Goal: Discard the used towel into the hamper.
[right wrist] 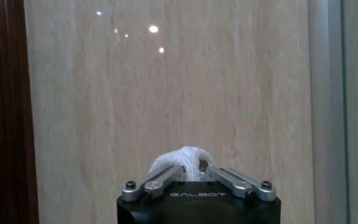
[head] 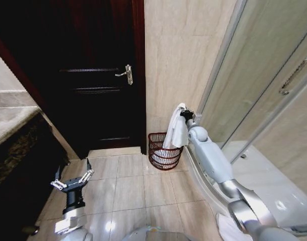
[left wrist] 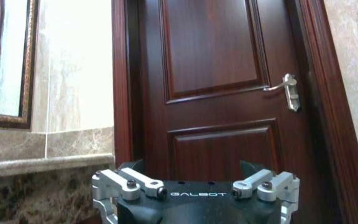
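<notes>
The towel [head: 176,131] is white and soft, and it hangs down in loose folds from its top end, which is pinched between the fingers of the right gripper [head: 184,113]. In the right wrist view a small white bunch of the towel [right wrist: 182,161] sticks out between the closed fingers. The lower part of the towel hangs above the hamper [head: 162,151] and reaches down to about its rim. The hamper is a small round basket of dark reddish-brown ribs with open gaps. It stands upright on the tiled floor, close to the beige wall, just beside the dark door.
</notes>
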Robot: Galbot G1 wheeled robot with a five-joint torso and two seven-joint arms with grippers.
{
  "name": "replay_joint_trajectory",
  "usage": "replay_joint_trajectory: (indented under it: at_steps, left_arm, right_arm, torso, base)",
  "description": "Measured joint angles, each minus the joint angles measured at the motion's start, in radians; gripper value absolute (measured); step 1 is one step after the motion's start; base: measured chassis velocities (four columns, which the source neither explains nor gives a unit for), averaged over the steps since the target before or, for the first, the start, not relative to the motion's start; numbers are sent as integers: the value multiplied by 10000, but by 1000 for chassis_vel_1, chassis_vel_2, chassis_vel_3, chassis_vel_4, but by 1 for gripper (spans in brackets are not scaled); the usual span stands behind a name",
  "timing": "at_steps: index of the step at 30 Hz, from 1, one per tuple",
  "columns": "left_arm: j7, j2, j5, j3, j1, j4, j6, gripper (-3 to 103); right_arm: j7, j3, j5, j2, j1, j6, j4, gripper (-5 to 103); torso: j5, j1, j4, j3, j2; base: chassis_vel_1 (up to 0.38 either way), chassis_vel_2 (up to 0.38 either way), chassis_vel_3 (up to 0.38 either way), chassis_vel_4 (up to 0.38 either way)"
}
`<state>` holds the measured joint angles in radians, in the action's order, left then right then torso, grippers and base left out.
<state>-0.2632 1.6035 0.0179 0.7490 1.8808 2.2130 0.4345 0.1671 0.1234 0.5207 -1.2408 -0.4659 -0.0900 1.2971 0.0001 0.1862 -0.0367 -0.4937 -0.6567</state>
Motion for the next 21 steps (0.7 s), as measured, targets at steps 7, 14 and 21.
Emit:
replay_joint_trajectory:
  at_steps: [7,14,21]
  left_arm:
    - [-98,-74,258,-450,-125,-332,87,100]
    - [-101,-204,360,-678,-312,-535,40,100]
    - [-99,-368,374,-791,-442,-624,-124,100]
  right_arm:
    - [66,99,-122,-15,-213,-86,165,2]
    - [114,236,-145,153,-484,-241,671,2]
    - [272,374,19,287,-846,-605,1502,2]
  torso:
    - [1,-142,0,183,327]
    - [-1,-255,0,356,610]
    - [-1,-392,0,552,940]
  base:
    - [0,0,0,0]
    - [0,0,0,0]
    - [0,0,0,0]
